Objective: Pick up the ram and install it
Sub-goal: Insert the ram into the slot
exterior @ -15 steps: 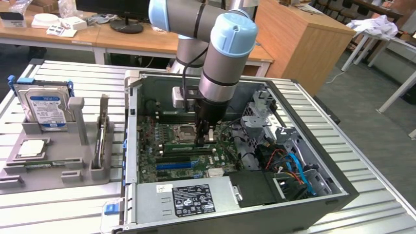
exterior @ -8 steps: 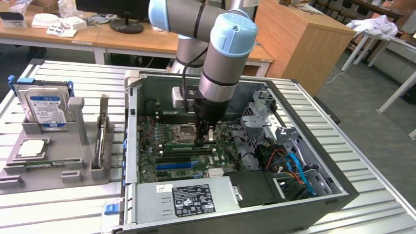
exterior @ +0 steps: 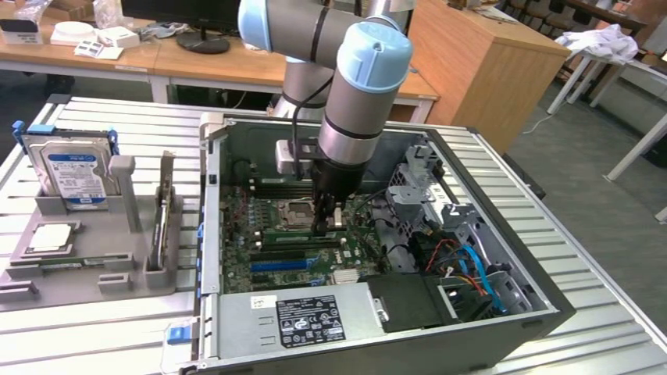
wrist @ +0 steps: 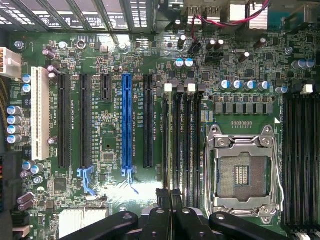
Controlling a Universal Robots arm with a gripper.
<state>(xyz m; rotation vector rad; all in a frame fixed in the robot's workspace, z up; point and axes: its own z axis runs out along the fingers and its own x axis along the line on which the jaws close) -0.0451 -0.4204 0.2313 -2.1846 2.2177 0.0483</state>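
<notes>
My gripper (exterior: 331,225) reaches down into the open computer case (exterior: 546,303), just over the motherboard beside the CPU socket (exterior: 297,212). In the wrist view the gripper (wrist: 171,198) has its dark fingers (wrist: 161,200) drawn together on a thin stick seen edge-on, which I take for the ram (wrist: 171,190). It lines up with the bank of black memory slots (wrist: 182,140) next to the empty CPU socket (wrist: 243,172). In the exterior view a pale patch of the ram (exterior: 336,223) shows at the fingertips; its long green edge stretches left along the memory slots.
A grey holder (exterior: 105,262) at the exterior view's left carries the silver hard drive (exterior: 71,168), a square CPU chip (exterior: 50,238) and an upright slotted rack (exterior: 165,211). Blue and orange cables (exterior: 469,266) and drive cages crowd the case's right side. A blue expansion slot (wrist: 127,120) lies beside the memory slots.
</notes>
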